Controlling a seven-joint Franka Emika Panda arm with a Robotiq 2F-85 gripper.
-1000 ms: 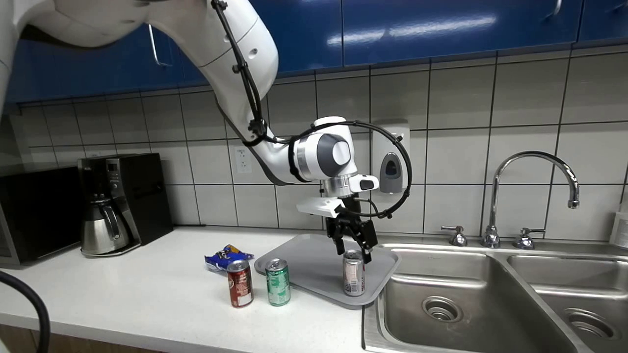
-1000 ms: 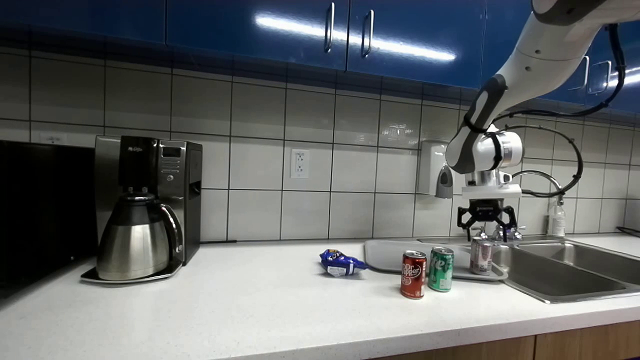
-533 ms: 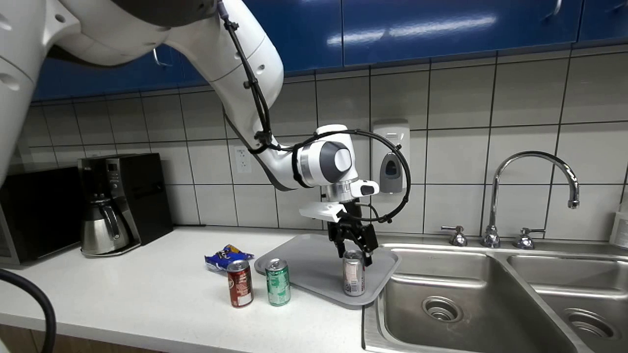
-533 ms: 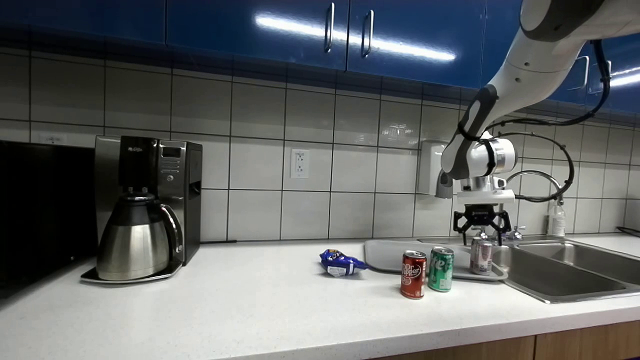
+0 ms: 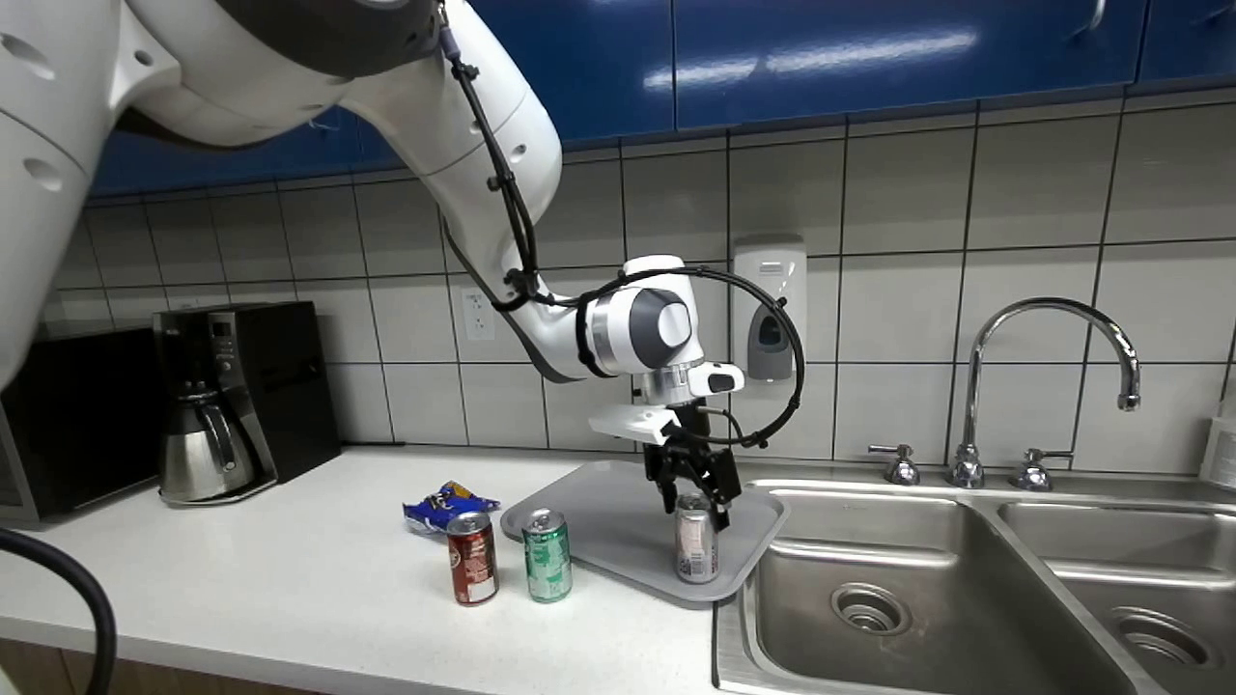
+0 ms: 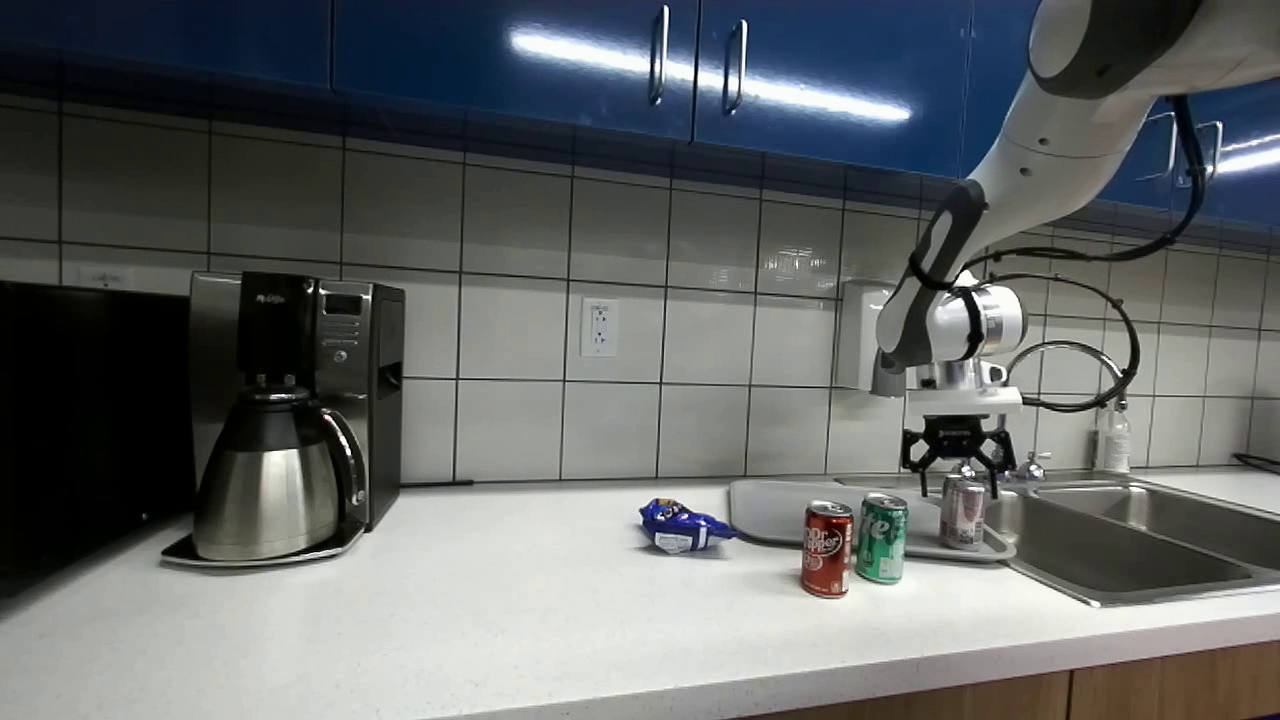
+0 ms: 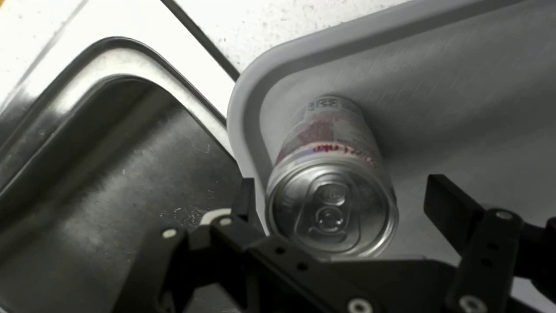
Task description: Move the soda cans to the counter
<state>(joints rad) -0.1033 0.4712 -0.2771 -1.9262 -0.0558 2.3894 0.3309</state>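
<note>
The silver-grey can [image 5: 697, 552] stands upright on the grey tray [image 5: 608, 526], close to the tray's sink-side corner. Around its top is my gripper [image 5: 694, 512], open, its fingers spread wider than the can. In the wrist view a gap shows between the can lid [image 7: 332, 208] and each fingertip, larger toward the right one [image 7: 451, 208]. On the white counter [image 6: 450, 620], in front of the tray, a dark red can [image 6: 827, 550] and a green can [image 6: 883, 540] stand upright side by side, clearly seen in both exterior views.
A steel sink [image 5: 869, 541] with a curved faucet [image 5: 1053, 309] borders the tray. Left of the tray lies a blue and white packet [image 6: 680, 527]. A coffee maker with a steel pot [image 6: 268, 490] stands farther left, and a soap dispenser [image 5: 770, 309] hangs on the tiled wall.
My arm has come down a little and drifted slightly left in an exterior view, bringing the fingers lower about the silver-grey can. The cans, tray and packet have kept their places.
</note>
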